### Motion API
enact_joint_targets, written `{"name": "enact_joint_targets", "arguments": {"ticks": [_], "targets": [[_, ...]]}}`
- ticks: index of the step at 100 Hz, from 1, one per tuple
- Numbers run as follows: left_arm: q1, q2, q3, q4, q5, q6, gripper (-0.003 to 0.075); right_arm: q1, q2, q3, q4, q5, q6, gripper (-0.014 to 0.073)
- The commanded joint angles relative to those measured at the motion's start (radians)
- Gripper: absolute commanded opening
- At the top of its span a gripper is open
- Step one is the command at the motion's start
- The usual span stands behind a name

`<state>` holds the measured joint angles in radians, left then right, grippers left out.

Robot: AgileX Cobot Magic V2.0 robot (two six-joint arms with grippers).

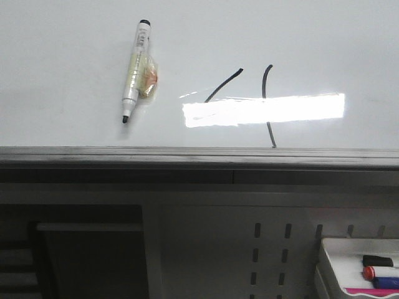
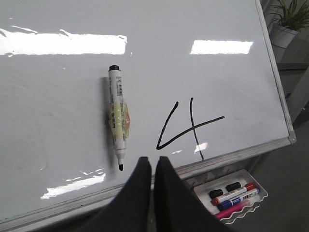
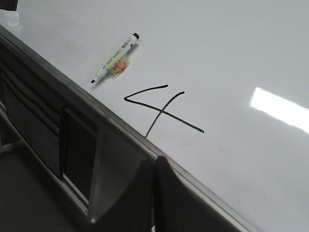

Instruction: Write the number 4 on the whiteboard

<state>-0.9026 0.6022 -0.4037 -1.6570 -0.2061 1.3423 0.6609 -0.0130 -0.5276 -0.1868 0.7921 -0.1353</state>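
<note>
**On the glossy board: a finished 4 and a resting marker**

Across the whiteboard (image 2: 63, 87), a smooth, shiny white sheet edged with a grey metal rail, the number 4 (image 2: 189, 126) stands in thin black strokes: a slanted line, a crossbar and a long, slightly curved upright. It sits near the board's rail edge. From the front a bright rectangular reflection washes out the crossbar. Well to one side of the figure lies the marker pen (image 2: 117, 123), a slim white cylinder with a black cap end and a black tip, a patch of yellowish crinkled tape wrapped around its middle. It lies flat on the board, uncapped tip toward the rail.

Both grippers hang off the board, holding nothing. The left gripper (image 2: 152, 166) has its dark, tapered jaws pressed together, as does the right gripper (image 3: 155, 166).

Below the rail, a small white tray (image 2: 253, 183) with a scalloped rim holds red, blue and pink markers.
</note>
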Motion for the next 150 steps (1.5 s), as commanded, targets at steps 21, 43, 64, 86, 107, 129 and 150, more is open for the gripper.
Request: {"name": "enact_joint_targets", "arguments": {"ticks": [21,43,64,86,107,129,150], "targets": [[-0.006,-0.003,-0.022,0.029,0.005,0.003,-0.0020,-0.005,0.009,-0.018,-0.012,-0.069,0.005,-0.0066],[0.040,-0.186,0.110,0.288,-0.125,-0.040,-0.0020,-0.005,0.009,-0.018,-0.012,-0.069,0.005,-0.0066],[0.224,-0.443,0.303,0.842,-0.116,-0.460,-0.0020,-0.005,0.009,-0.018,-0.012,-0.069,0.005,-0.0066],[0.499,-0.583,0.440,1.407,0.056,-1.041,-0.0020,-0.005,0.009,-0.018,-0.012,-0.069,0.005,-0.0066],[0.677,-0.633,0.441,1.466,0.306,-1.185,-0.0020,-0.005,0.009,-0.018,-0.012,-0.069,0.005,-0.0066],[0.731,-0.633,0.441,1.487,0.512,-1.237,-0.0020,-0.005,0.009,-0.018,-0.012,-0.066,0.005,-0.0066],[0.731,-0.633,0.441,1.485,0.512,-1.237,-0.0020,-0.005,0.009,-0.018,-0.012,-0.065,0.005,-0.0066]]}}
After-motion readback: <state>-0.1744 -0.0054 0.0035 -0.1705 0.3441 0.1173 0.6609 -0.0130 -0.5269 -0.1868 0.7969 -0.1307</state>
